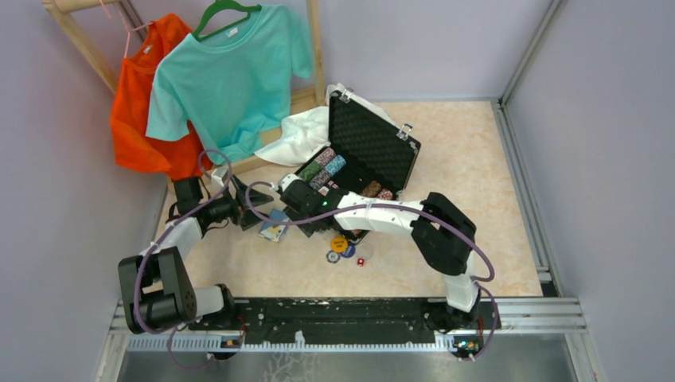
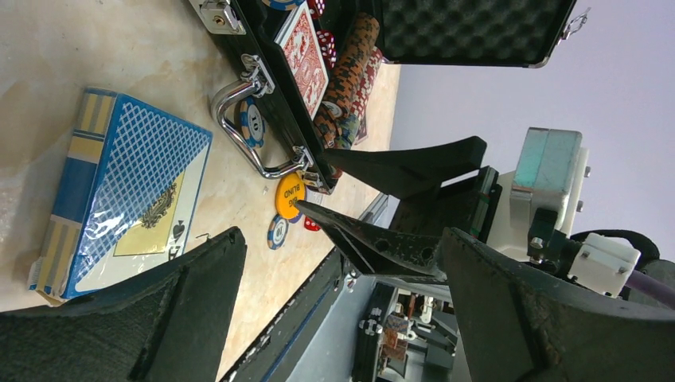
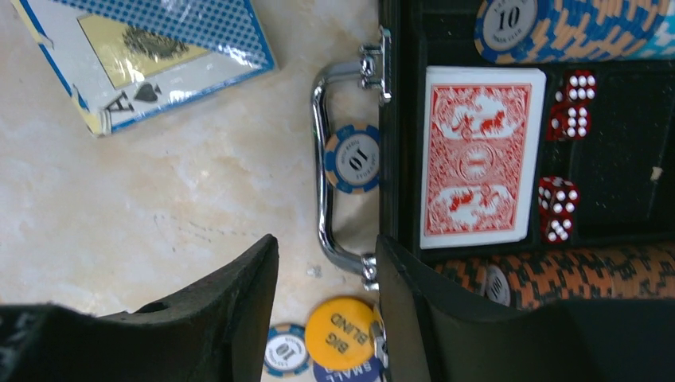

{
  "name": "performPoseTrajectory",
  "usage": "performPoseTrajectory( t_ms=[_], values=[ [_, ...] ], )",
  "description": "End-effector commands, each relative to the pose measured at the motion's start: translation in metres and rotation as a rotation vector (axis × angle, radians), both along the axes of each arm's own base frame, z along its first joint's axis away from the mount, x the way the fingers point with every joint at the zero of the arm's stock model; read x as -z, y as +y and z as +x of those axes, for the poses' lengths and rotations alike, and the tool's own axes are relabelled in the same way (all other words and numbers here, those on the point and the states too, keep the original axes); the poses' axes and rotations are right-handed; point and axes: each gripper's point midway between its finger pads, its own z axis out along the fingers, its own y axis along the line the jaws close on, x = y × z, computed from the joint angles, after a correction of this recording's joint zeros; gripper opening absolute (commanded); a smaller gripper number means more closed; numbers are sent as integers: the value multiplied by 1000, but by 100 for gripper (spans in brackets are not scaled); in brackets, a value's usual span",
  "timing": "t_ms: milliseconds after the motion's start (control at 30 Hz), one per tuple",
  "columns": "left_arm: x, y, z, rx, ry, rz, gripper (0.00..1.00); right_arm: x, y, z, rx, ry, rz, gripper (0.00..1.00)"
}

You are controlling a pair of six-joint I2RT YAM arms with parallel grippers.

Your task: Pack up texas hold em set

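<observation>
The black case stands open, lid up, with rows of chips inside. In the right wrist view a red deck and red dice lie in its tray. A blue deck lies on the table left of the case; it also shows in the right wrist view and the left wrist view. A loose chip sits under the chrome handle. A yellow Big Blind button, a blue button and another chip lie in front. My right gripper is open and empty above the handle. My left gripper is open and empty beside the blue deck.
A white cloth lies behind the case. An orange shirt and a teal shirt hang on a wooden rack at the back left. A single red die lies near the buttons. A metal rail runs along the near edge.
</observation>
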Motion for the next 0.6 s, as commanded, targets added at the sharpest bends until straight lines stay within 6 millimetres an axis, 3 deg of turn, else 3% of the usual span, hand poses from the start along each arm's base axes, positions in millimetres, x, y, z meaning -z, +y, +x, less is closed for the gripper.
performPoseTrajectory(
  t_ms=[0, 167, 433, 567],
  values=[
    [-3, 0, 3, 13, -28, 11, 98, -13, 30, 20, 22, -29, 100, 47],
    [-2, 0, 2, 10, -24, 9, 98, -13, 43, 18, 54, 22, 163, 46],
    [-3, -1, 2, 12, -30, 4, 98, -11, 46, 24, 230, 53, 248, 41],
    [-1, 2, 3, -18, -30, 34, 98, -26, 48, 30, 405, 7, 401, 48]
  ],
)
